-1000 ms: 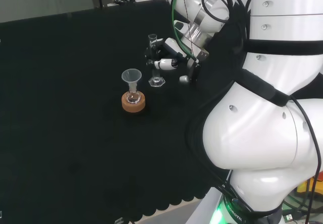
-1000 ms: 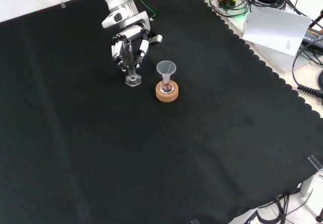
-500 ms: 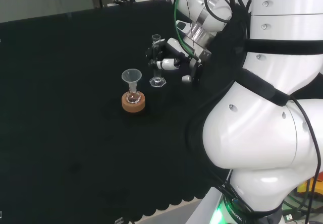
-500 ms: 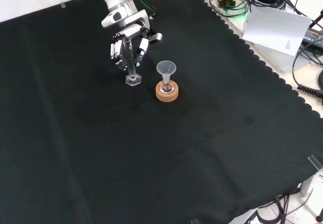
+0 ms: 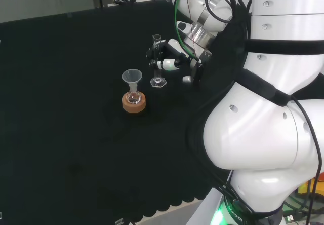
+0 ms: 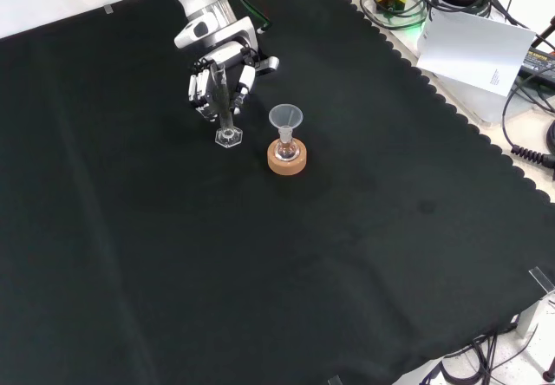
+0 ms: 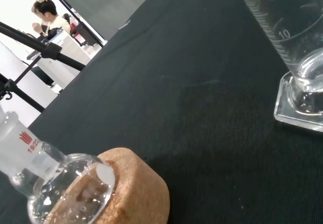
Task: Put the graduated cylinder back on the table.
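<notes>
On black cloth (image 6: 364,229): clear graduated cylinder (image 6: 224,107) upright, hexagonal base, printed scale.

In the wrist view the graduated cylinder (image 7: 282,27) is cut off above its lower markings, and the flask (image 7: 55,183) loses its neck at the edge. In the front view, contact between the robot hand (image 6: 217,81) and cylinder cannot be resolved.

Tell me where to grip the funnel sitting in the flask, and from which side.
Grip the funnel by its wide cone rim from straight above: it stands upright in the flask on the cork ring, its stem hidden in the neck. The graduated cylinder crowds one side.
</notes>
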Available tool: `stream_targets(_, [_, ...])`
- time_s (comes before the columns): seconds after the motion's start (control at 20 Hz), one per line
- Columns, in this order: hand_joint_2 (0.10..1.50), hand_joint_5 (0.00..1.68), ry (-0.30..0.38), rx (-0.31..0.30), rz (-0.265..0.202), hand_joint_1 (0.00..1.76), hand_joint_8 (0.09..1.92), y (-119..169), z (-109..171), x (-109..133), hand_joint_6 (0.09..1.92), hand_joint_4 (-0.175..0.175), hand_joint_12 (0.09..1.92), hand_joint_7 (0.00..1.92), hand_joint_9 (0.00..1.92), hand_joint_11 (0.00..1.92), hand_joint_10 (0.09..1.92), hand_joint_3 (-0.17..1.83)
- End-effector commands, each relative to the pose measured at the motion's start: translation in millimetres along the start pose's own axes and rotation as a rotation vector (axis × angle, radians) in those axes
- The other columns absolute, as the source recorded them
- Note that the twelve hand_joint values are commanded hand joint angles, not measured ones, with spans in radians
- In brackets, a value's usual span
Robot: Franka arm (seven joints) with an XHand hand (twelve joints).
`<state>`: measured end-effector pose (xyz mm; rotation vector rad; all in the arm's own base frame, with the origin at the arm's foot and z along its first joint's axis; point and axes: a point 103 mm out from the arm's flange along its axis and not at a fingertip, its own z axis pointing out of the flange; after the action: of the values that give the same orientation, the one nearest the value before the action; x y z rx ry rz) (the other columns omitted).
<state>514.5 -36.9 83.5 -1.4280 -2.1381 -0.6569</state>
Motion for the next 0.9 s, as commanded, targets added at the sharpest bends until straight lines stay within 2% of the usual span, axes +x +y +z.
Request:
stream_targets(0.05, [1.07, 0.77, 0.008, -0.003, 0.001, 1.03, 0.58, -0.3, -1.7, -0.1, 0.68, -0.057, 1.10, 0.80, 1.20, 0.80, 0.09, -0.17])
stream_targets(0.3, [1.06, 0.71, 0.026, -0.007, 0.002, 0.98, 0.60, -3.1, -8.7, -1.2, 0.68, -0.064, 1.14, 0.76, 1.16, 0.74, 0.09, -0.17])
stream_targets(0.55, [0.98, 0.52, 0.023, 0.009, 0.006, 0.88, 0.64, -2.1, -6.1, -1.1, 0.67, -0.079, 1.23, 0.66, 1.06, 0.59, 0.09, -0.17])
stream_targets(0.65, [0.95, 0.44, 0.026, 0.021, 0.011, 0.83, 0.65, -1.1, -9.2, -1.5, 0.62, -0.082, 1.27, 0.57, 0.98, 0.50, 0.09, -0.17])
stream_targets(0.9, [0.90, 0.33, 0.016, 0.027, 0.025, 0.75, 0.69, -1.7, -20.5, -2.5, 0.38, -0.086, 1.39, 0.26, 0.70, 0.19, 0.09, -0.17])
